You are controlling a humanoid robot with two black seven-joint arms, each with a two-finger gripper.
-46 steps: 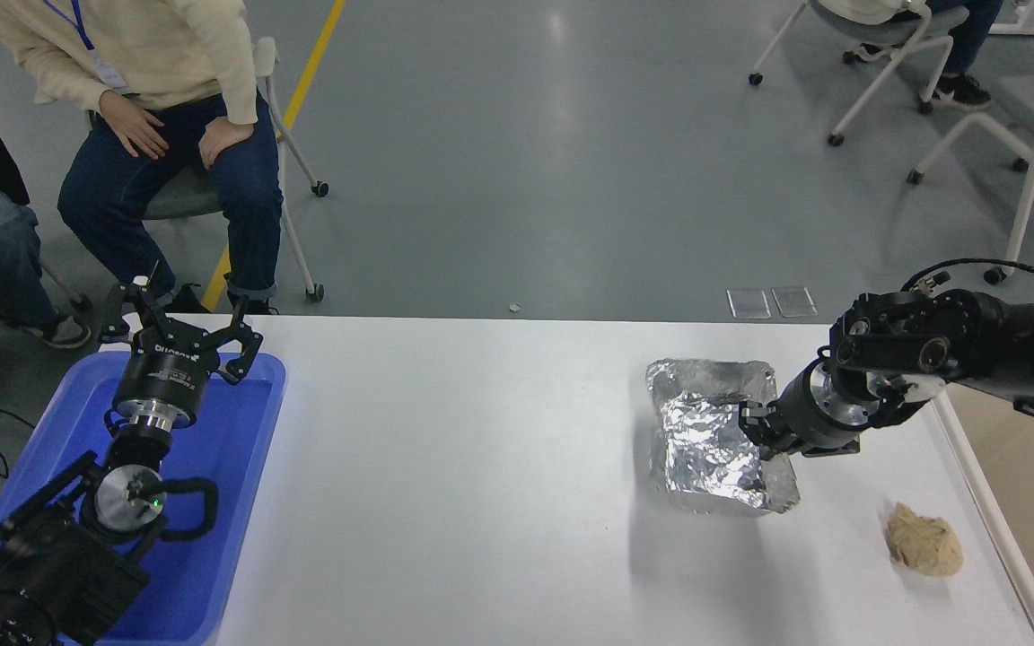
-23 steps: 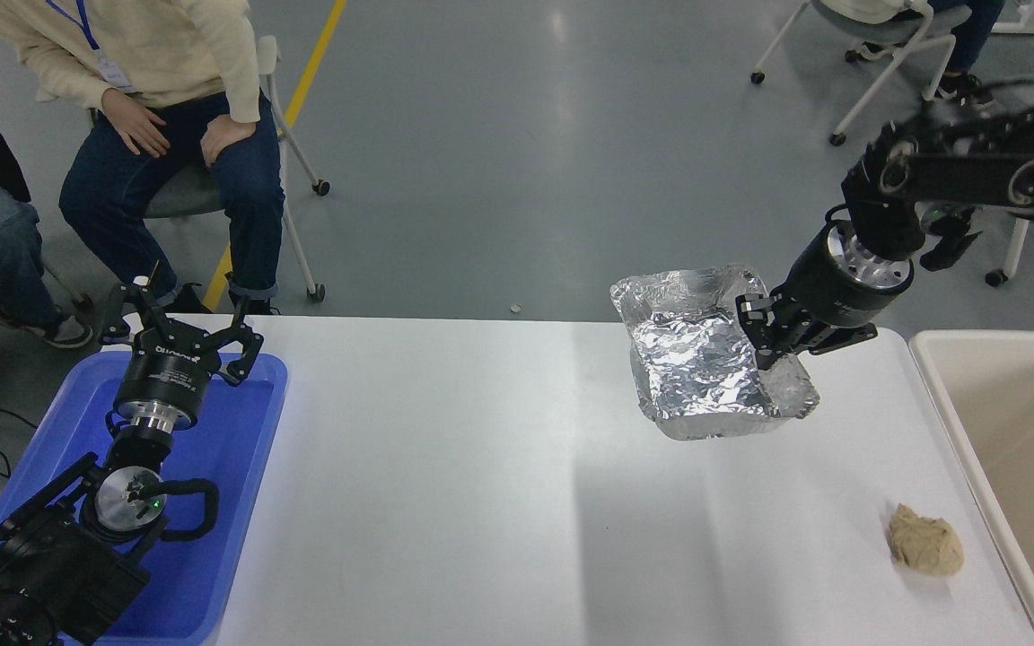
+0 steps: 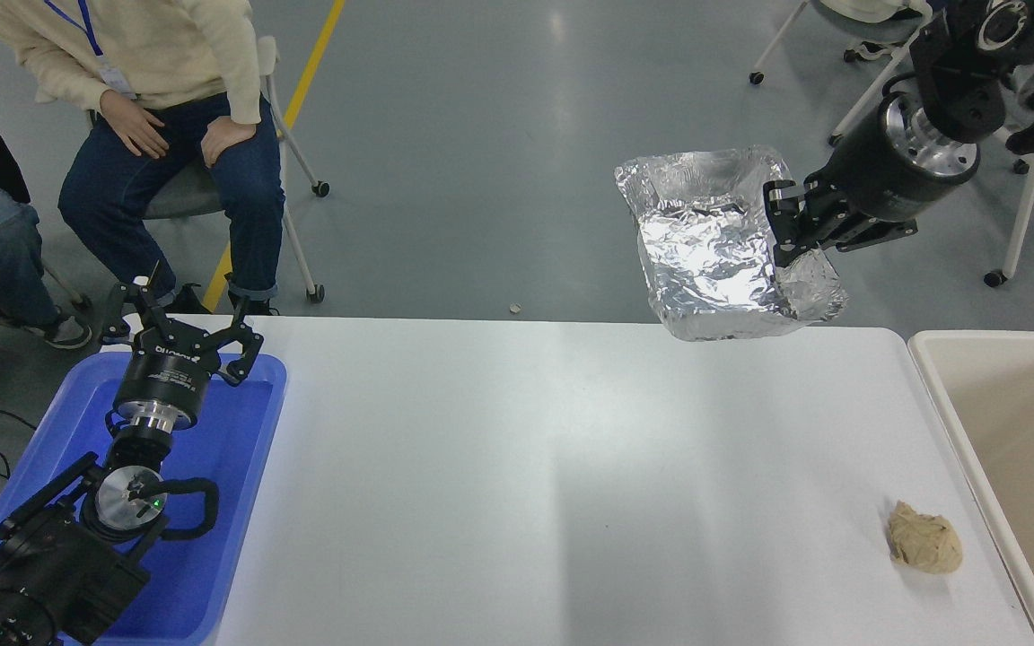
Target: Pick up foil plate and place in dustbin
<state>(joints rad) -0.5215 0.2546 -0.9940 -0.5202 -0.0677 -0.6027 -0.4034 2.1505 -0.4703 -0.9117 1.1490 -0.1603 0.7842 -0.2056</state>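
Observation:
The foil plate (image 3: 714, 251), a crinkled silver tray, hangs well above the table's far edge. My right gripper (image 3: 786, 229) is shut on its right rim, with the arm reaching in from the upper right. The cream dustbin (image 3: 1011, 440) stands beside the table's right end, below and to the right of the raised plate. My left gripper (image 3: 178, 336) rests open over the blue tray at the lower left.
A blue shallow tray (image 3: 239, 502) sits at the left end of the table. A tan crumpled paper ball (image 3: 925, 538) lies near the front right corner. People sit on chairs beyond the table at the upper left and upper right.
My right gripper has lifted the foil plate off the table and carried it high and toward the far side. The left arm has not moved.

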